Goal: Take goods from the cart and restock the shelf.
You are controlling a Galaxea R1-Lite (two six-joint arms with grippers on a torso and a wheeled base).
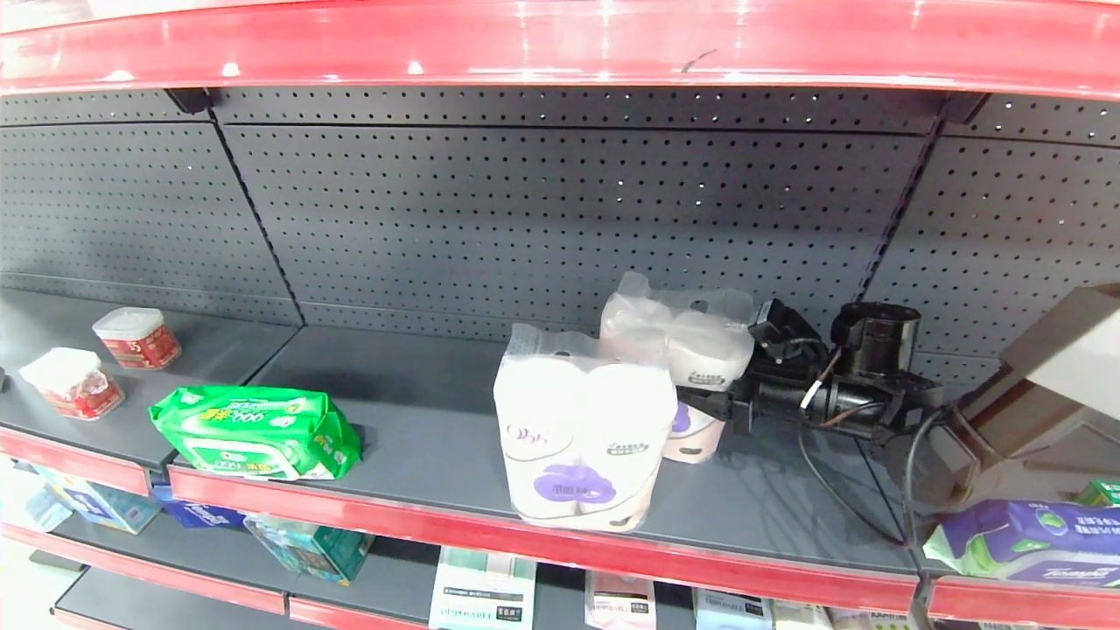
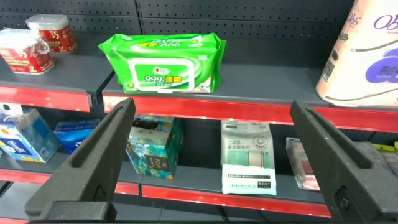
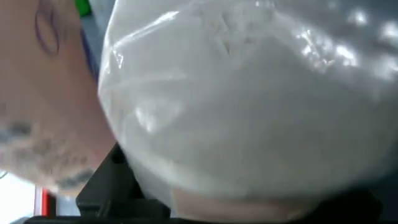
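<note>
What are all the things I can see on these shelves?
front roll pack: one, white with purple print, at the shelf's front edge, middle.
rear roll pack: one, white, behind the front one.
green wipes pack: one, green, left of the rolls.
tubs: two, red with white lids, far left.
purple wipes pack: one, purple, far right.
teal box: one, teal, lower shelf.
white pack: one, white, lower shelf.
shelf: grey, red edges.
right gripper: black, shut on the rear roll pack.
left gripper: black, open, before the shelf.

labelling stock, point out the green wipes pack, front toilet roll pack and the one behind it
green wipes pack (image 1: pixel 254 430), head view, middle of its top face.
front toilet roll pack (image 1: pixel 573 429), head view, front wrapper.
rear toilet roll pack (image 1: pixel 700 346), head view, upper roll.
</note>
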